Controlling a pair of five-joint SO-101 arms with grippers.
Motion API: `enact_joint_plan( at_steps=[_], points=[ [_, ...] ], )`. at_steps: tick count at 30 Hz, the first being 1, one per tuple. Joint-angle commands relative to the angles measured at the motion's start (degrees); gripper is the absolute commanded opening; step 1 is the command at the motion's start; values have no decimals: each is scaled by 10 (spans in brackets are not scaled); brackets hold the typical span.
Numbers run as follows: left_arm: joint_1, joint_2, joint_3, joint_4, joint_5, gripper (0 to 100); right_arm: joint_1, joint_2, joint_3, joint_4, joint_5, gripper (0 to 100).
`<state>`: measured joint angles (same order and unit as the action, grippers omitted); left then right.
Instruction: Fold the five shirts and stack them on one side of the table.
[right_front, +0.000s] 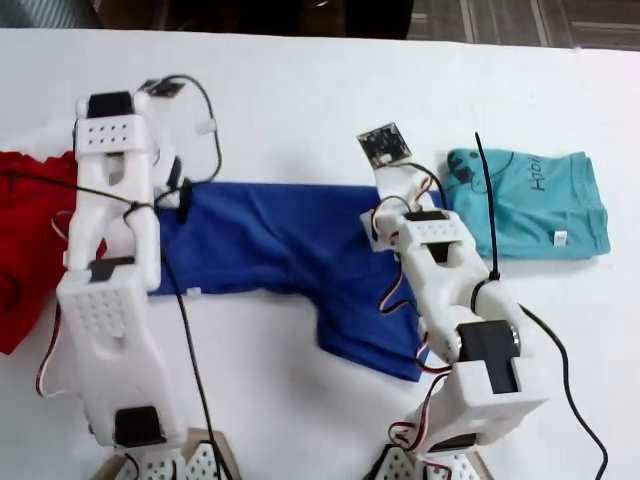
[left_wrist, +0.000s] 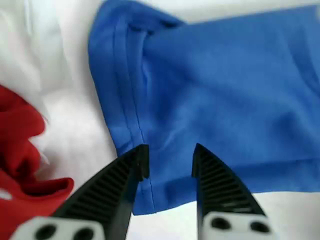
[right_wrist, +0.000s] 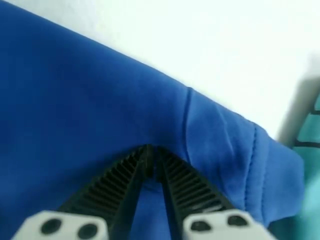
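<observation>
Across the middle of the white table (right_front: 300, 90) lies a wrinkled blue cotton shirt (right_front: 290, 245), the left gripper (left_wrist: 170, 162) parted and empty over its left hem, the right gripper (right_wrist: 151, 160) pinched tight on its right edge, a folded teal shirt (right_front: 540, 205) beyond, far right

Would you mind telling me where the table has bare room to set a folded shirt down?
Bare table runs along the far edge beyond the blue shirt, and on the near side between the left arm and right arm. The red shirt and teal shirt crowd the ends.
</observation>
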<state>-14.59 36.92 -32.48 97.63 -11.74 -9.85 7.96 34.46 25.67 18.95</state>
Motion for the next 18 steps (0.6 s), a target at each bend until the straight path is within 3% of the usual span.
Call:
enact_joint_plan(
  at_steps=[1, 9, 14, 18],
  points=[
    [-2, -88, 159, -88, -6, 164, 5, -1, -22, -5, -4, 20],
    [-33, -176, 395, -230, -39, 164, 44, -2, -38, -1, 1, 20],
    [-71, -177, 427, -263, -62, 164, 70, -1, -49, 0, 22, 20],
    [-64, -185, 411, -244, -62, 164, 69, -11, -52, 41, 46, 20]
  ],
)
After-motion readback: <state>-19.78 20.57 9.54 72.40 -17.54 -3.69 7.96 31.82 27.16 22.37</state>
